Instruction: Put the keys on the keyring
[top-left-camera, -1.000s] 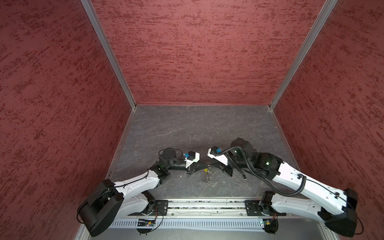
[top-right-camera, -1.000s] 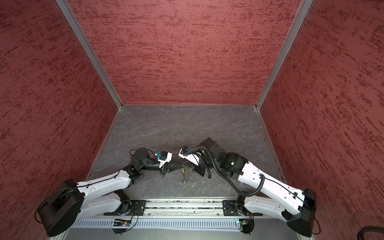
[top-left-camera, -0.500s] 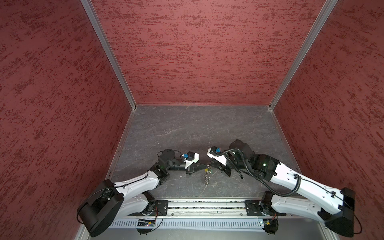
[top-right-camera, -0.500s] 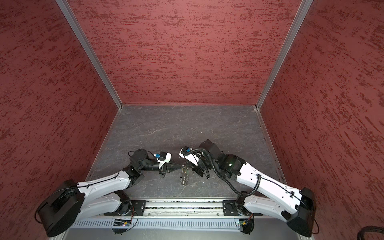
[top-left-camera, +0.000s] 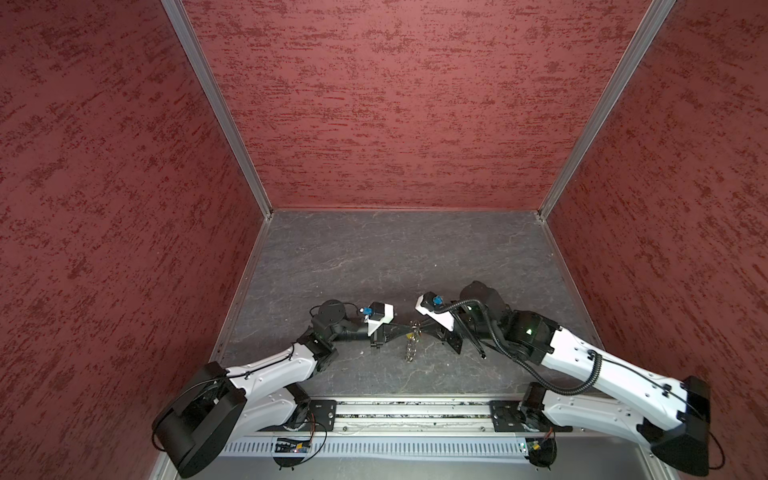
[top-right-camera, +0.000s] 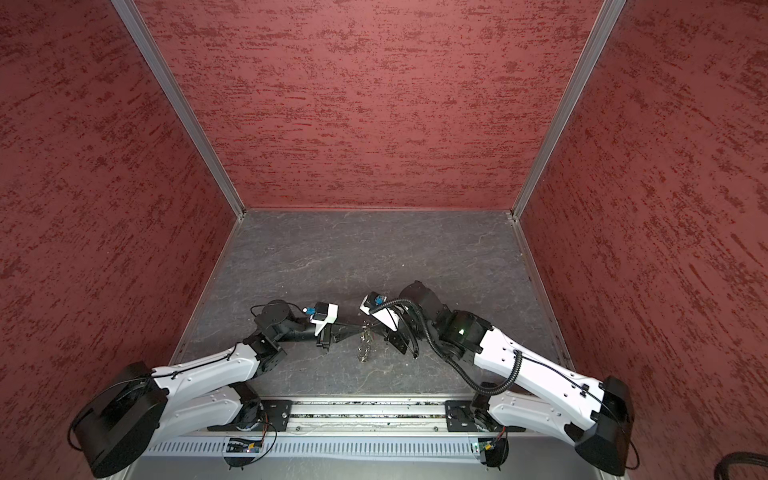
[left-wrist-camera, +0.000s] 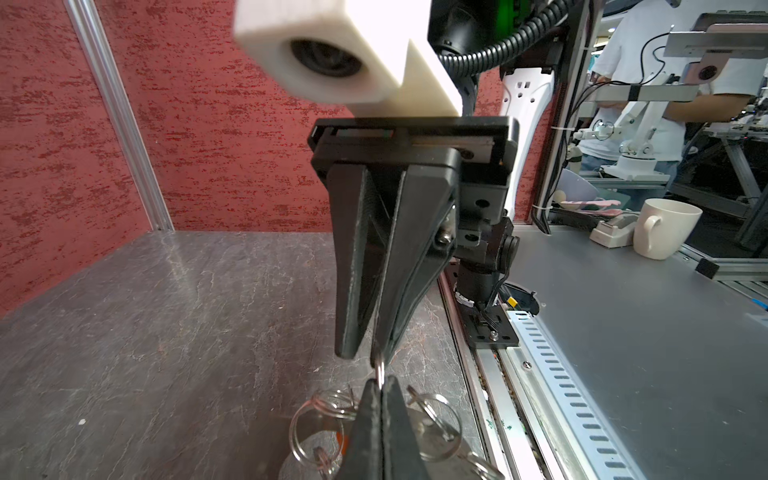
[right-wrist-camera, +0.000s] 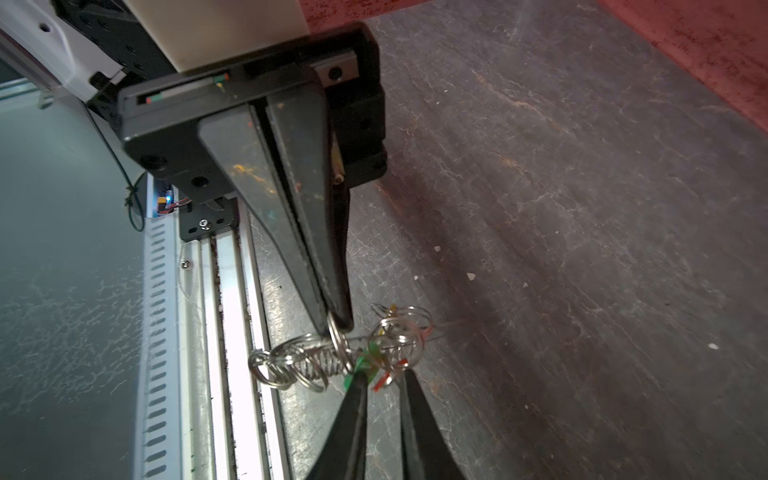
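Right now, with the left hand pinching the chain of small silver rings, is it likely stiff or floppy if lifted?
Probably floppy: the chain of small shiny silver metal rings droops from one ring pinched in the left hand. Likely light: the rings are thin wire. It may swing and snag, since rings bunch together.
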